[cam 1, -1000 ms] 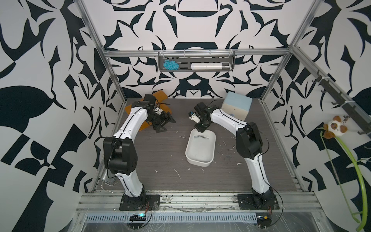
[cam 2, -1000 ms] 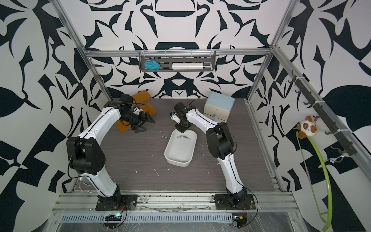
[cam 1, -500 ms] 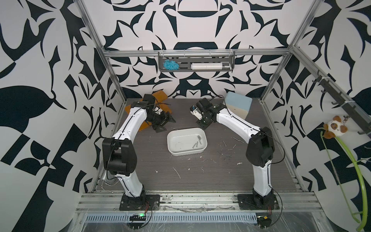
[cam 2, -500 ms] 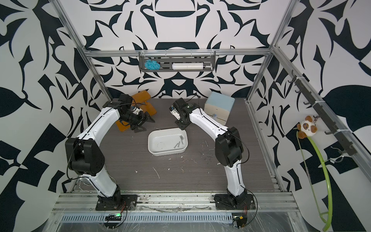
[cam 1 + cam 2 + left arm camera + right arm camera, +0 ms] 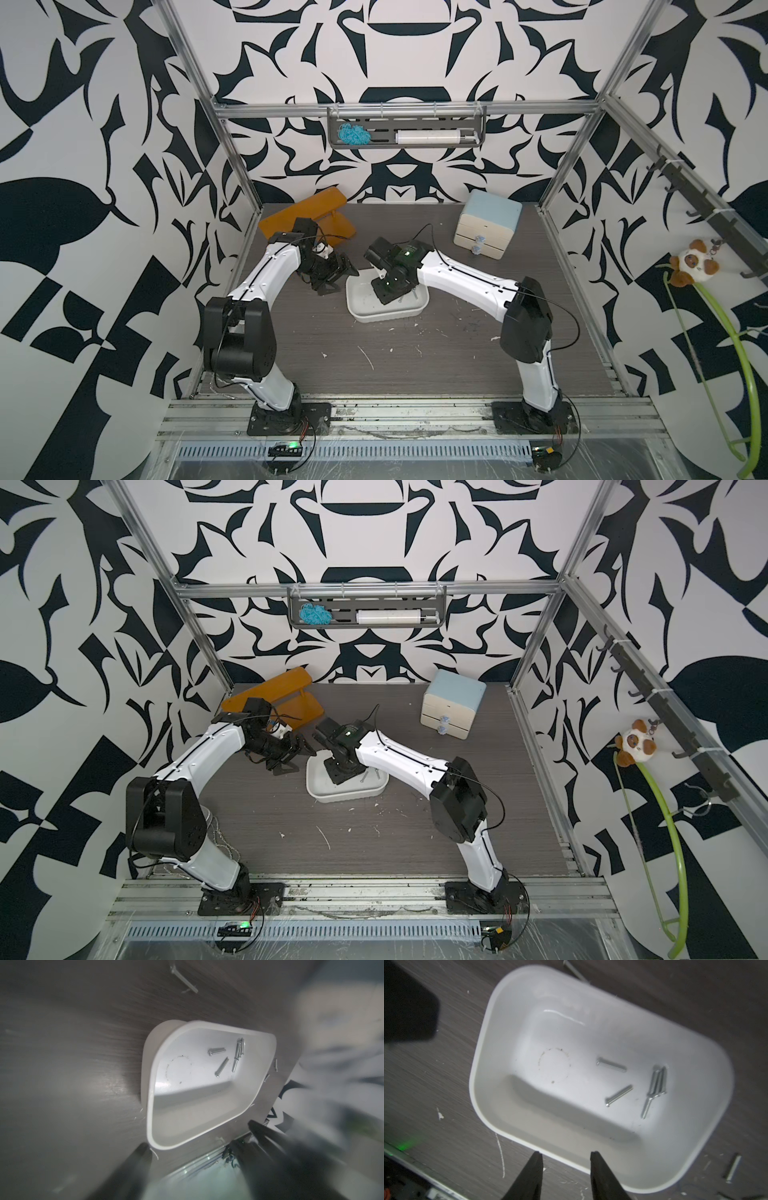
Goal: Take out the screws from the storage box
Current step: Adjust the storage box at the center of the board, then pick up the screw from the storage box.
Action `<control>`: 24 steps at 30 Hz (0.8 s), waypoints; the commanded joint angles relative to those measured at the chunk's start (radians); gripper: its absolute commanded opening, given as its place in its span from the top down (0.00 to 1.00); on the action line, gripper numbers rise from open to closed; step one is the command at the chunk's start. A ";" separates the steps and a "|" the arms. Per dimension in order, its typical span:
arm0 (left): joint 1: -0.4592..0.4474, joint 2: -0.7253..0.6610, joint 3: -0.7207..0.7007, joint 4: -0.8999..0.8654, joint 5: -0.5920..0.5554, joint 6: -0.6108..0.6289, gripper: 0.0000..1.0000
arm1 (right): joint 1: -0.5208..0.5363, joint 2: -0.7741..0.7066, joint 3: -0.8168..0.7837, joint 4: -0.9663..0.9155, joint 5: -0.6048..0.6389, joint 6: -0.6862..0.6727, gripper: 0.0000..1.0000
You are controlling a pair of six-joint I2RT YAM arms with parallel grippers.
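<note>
Right pincer (image 5: 565, 1154) newly over storage box (image 5: 591, 1012) rim; screws (image 5: 618, 1095) inside, apart from tips.

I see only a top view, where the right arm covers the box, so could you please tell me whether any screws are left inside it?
Observer: Yes. The right wrist view shows screws on the floor of the box: two lying singly and a small cluster near one end.
Operator: Thank you. Is the right gripper holding one?
Observer: No. Its jaws stand apart with no screw between them, by the box's rim.
Operator: Is any screw already outside?
Observer: Yes. A loose screw lies on the table just off one corner of the box.
</note>
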 commanded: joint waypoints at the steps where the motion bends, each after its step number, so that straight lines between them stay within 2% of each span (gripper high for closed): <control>1: 0.005 -0.023 0.008 0.066 0.016 0.025 0.22 | -0.044 0.009 0.002 0.034 -0.020 0.176 0.54; 3: 0.004 -0.017 0.007 0.072 0.023 0.025 0.23 | -0.059 0.044 0.043 0.044 -0.042 0.169 0.54; 5: 0.004 -0.008 0.002 0.070 0.027 0.024 0.23 | -0.059 0.077 0.097 0.042 -0.029 0.094 0.55; 7: 0.006 0.000 -0.005 0.066 0.030 0.020 0.23 | -0.060 0.091 0.099 0.063 0.015 -0.049 0.56; 10: 0.006 0.003 -0.013 0.058 0.028 0.014 0.23 | -0.068 0.083 0.018 0.165 0.076 -0.343 0.57; 13: 0.009 -0.003 -0.005 0.046 0.025 0.012 0.23 | -0.095 0.091 -0.036 0.238 0.070 -0.543 0.57; 24: 0.021 -0.023 0.007 0.037 0.018 0.000 0.23 | -0.171 0.176 -0.009 0.247 0.045 -0.732 0.59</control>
